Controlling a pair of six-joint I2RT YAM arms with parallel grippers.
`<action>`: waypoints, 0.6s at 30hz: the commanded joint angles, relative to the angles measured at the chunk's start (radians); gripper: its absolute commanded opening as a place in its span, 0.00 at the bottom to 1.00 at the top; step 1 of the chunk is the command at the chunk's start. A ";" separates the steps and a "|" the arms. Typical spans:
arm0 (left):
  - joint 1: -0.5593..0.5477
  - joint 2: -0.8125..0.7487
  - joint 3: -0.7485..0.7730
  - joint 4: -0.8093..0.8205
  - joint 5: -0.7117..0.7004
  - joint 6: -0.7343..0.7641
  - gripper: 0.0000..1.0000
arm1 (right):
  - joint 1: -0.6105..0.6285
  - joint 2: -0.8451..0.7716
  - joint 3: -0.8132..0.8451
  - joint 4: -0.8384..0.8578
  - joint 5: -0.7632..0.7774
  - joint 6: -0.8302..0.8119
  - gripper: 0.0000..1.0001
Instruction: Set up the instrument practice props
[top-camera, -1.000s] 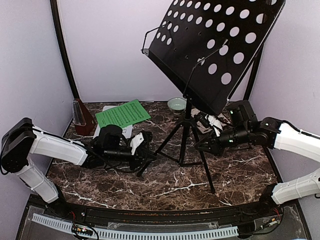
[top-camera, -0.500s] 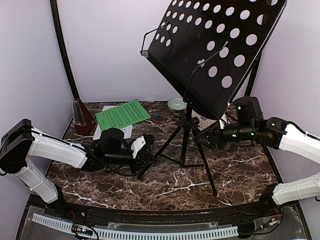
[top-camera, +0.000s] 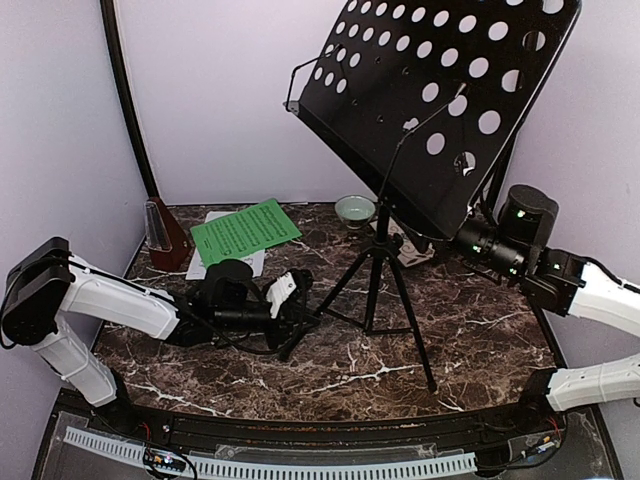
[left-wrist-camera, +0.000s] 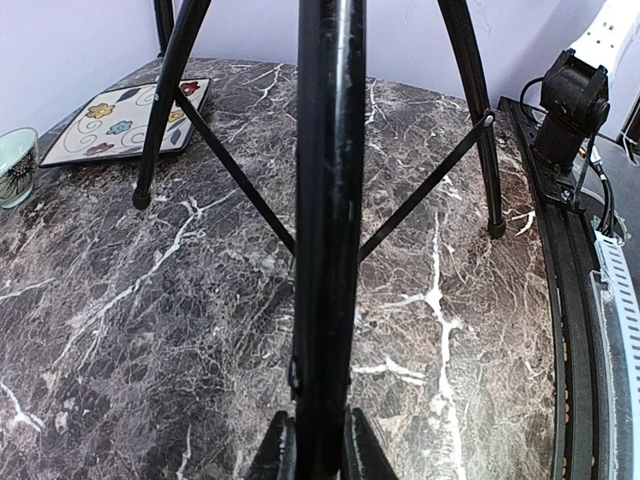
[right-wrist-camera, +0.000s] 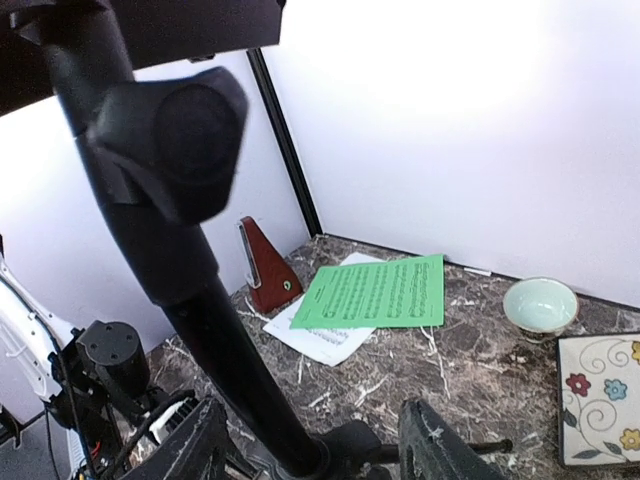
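The black music stand (top-camera: 440, 110) stands mid-table on its tripod, its desk steeply tilted and pierced with rows of round holes, a lip along the lower edge. The left gripper (left-wrist-camera: 318, 442) is pinched narrow on one tripod leg, low over the marble table (top-camera: 480, 340). The right gripper (right-wrist-camera: 315, 450) has its jaws wide, one finger on either side of the upright post, clear of it. At the back left the green sheet (top-camera: 245, 228) lies on the white sheet (top-camera: 238, 264), with the red-brown pyramid metronome (top-camera: 165, 235) just beside them

High rear and close wrist views share the stand (top-camera: 376, 265).
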 joint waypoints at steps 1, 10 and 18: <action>-0.004 0.013 -0.010 0.035 -0.016 -0.069 0.00 | 0.070 0.011 -0.039 0.171 0.123 -0.011 0.60; -0.004 0.022 -0.010 0.047 -0.038 -0.085 0.00 | 0.207 0.110 -0.015 0.179 0.435 -0.060 0.41; -0.004 0.020 -0.018 0.061 -0.064 -0.097 0.00 | 0.245 0.155 -0.002 0.243 0.569 -0.043 0.24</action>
